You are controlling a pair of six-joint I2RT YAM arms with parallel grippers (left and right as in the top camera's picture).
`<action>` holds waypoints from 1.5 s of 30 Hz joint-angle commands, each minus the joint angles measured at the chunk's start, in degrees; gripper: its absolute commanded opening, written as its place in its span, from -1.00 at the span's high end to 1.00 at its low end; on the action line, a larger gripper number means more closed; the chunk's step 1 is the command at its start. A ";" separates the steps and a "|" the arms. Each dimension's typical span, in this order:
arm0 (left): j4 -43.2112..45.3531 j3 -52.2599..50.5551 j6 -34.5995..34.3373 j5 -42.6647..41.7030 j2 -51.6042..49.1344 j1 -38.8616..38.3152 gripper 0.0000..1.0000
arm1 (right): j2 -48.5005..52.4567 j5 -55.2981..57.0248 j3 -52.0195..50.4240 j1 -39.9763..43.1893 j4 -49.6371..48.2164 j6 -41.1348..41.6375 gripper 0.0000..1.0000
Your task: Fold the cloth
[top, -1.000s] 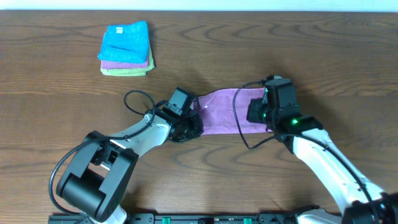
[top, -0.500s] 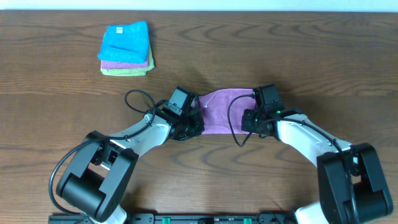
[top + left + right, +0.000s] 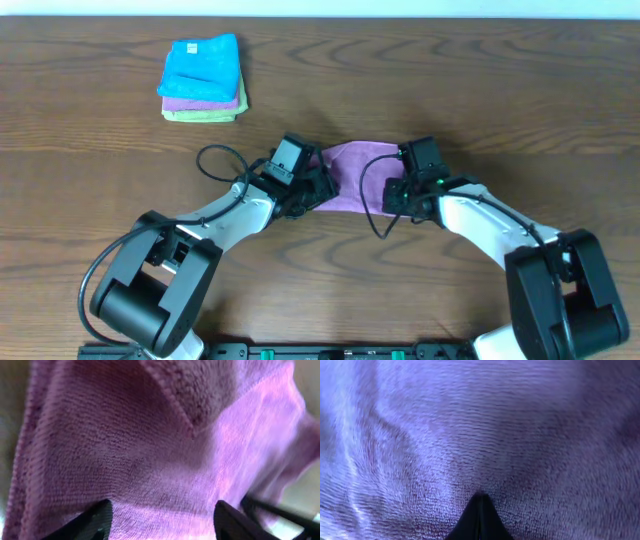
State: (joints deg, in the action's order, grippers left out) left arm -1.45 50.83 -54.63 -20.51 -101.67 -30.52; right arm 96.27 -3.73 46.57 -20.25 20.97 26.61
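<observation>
Soft, fuzzy lilac cloth [image 3: 345, 175], bunched, stitched hem showing

This looks like a robotics lab bench. A white-and-black left arm [image 3: 230, 215] and right arm [image 3: 490, 225], each trailing a loose black cable [image 3: 215, 160], work over a dark wood-grain table [image 3: 520, 90]. A black rail [image 3: 330, 352] with green fittings runs along the near edge. The goods look like practice props: a stack of folded cloths [image 3: 203, 80] and a lilac cloth [image 3: 352, 175] between the arms.
</observation>
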 commanded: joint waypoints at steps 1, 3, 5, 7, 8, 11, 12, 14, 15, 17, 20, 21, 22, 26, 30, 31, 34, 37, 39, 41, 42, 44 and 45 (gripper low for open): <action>0.96 1.14 -4.22 0.39 0.22 0.24 -0.19 | 2.32 -0.79 -0.98 -2.62 0.87 0.98 0.97; -0.22 1.92 -4.09 0.74 0.22 0.55 -0.15 | 2.32 -0.09 -0.98 -3.52 0.76 0.98 0.97; -0.81 2.75 -4.09 1.88 0.22 1.40 -0.17 | 2.32 0.13 -0.98 -4.26 0.90 1.01 0.97; -0.31 3.39 -4.11 1.25 0.22 2.34 -0.19 | 2.32 1.38 -1.05 -4.98 1.27 1.03 0.97; -0.66 3.87 -4.09 0.04 0.22 2.89 -0.19 | 2.32 2.58 -1.18 -5.14 1.33 1.07 0.97; -1.75 4.37 -4.11 1.25 0.22 3.65 -0.22 | 2.34 4.66 -1.53 -5.18 2.12 1.20 0.97; -1.57 4.37 -4.11 2.29 0.22 3.78 -0.25 | 2.34 4.83 -1.62 -5.18 2.56 1.18 0.97; -1.20 4.37 -4.13 5.60 0.22 3.89 -0.36 | 2.32 4.79 -1.81 -5.20 3.69 1.20 0.97; -0.68 4.37 -4.35 6.64 0.22 3.89 -0.42 | 2.32 4.79 -1.92 -5.25 4.17 1.20 0.98; 0.79 4.37 -4.59 7.65 0.17 3.89 -0.47 | 2.32 4.76 -2.19 -5.42 4.63 1.20 0.97; 3.10 4.37 -7.10 7.67 -0.26 3.82 -0.48 | 2.32 4.76 -2.58 -5.75 4.83 1.20 0.97; 4.00 4.37 -7.56 7.67 -0.74 3.82 -0.48 | 2.32 4.76 -2.64 -5.88 4.83 1.20 0.97; 4.96 4.37 -7.58 7.45 -1.03 3.82 -0.48 | 2.32 4.79 -2.69 -5.99 4.79 1.20 0.97; 7.61 4.37 -9.51 7.26 -2.97 3.76 -0.48 | 2.32 4.76 -2.71 -6.14 4.81 1.20 0.97; 8.74 4.37 -11.85 6.75 -4.72 3.54 -0.52 | 2.34 4.76 -2.71 -6.19 4.81 1.20 0.97; 9.11 4.37 -11.87 6.62 -5.09 3.48 -0.52 | 2.32 4.76 -2.71 -6.19 4.81 1.20 0.97; 10.67 4.37 -12.79 5.90 -6.71 3.39 -0.54 | 2.32 4.76 -2.71 -6.19 4.83 1.20 0.97; 13.00 4.37 -13.18 6.14 -7.74 3.39 -0.59 | 2.32 4.79 -2.71 -6.21 4.83 1.18 0.97; 14.62 4.37 -13.18 7.54 -8.13 3.39 -0.61 | 2.32 4.79 -2.71 -6.21 4.83 1.18 0.97; 15.52 4.37 -13.84 9.25 -8.20 3.41 -0.61 | 2.32 4.79 -2.71 -6.21 4.83 1.18 0.97; 15.85 4.37 -14.53 10.21 -8.17 3.50 -0.61 | 2.32 4.81 -2.71 -6.21 4.85 1.18 0.97; 16.74 4.37 -15.34 11.04 -8.20 3.63 -0.61 | 2.32 4.79 -2.73 -6.21 5.07 1.18 0.97; 16.94 4.37 -16.04 11.67 -8.20 3.65 -0.61 | 2.32 4.81 -2.73 -6.21 5.25 1.18 0.97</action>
State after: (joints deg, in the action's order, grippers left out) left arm 15.07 54.37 -68.79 -12.29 -108.79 -27.09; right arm 96.16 2.02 46.92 -25.80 23.62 26.81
